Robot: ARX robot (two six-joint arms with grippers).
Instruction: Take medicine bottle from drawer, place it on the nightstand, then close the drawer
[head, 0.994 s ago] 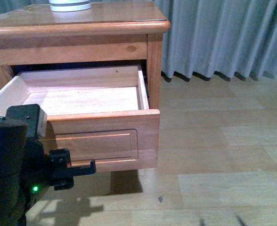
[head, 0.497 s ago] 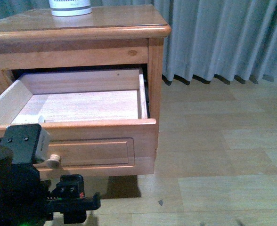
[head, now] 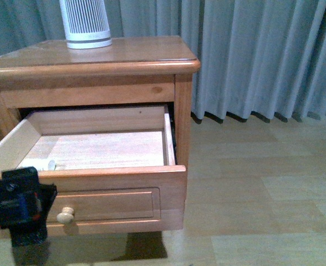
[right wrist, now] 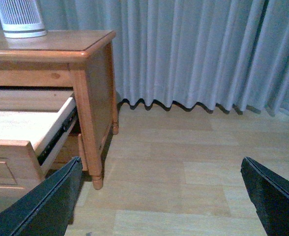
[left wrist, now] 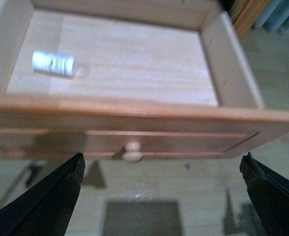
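Inside, white cylindrical medicine bottle (left wrist: 53, 63), pale bare-wood drawer (left wrist: 134, 114), round knob (left wrist: 132, 151)

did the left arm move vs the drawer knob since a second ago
Yes. In the front view the left arm hid the knob a second ago; now it sits left of the knob, leaving it uncovered on the drawer front.

Grey-blue pleated curtains (head: 263, 55) across the back, pale wood-plank floor (head: 263, 199) beneath, soft even light
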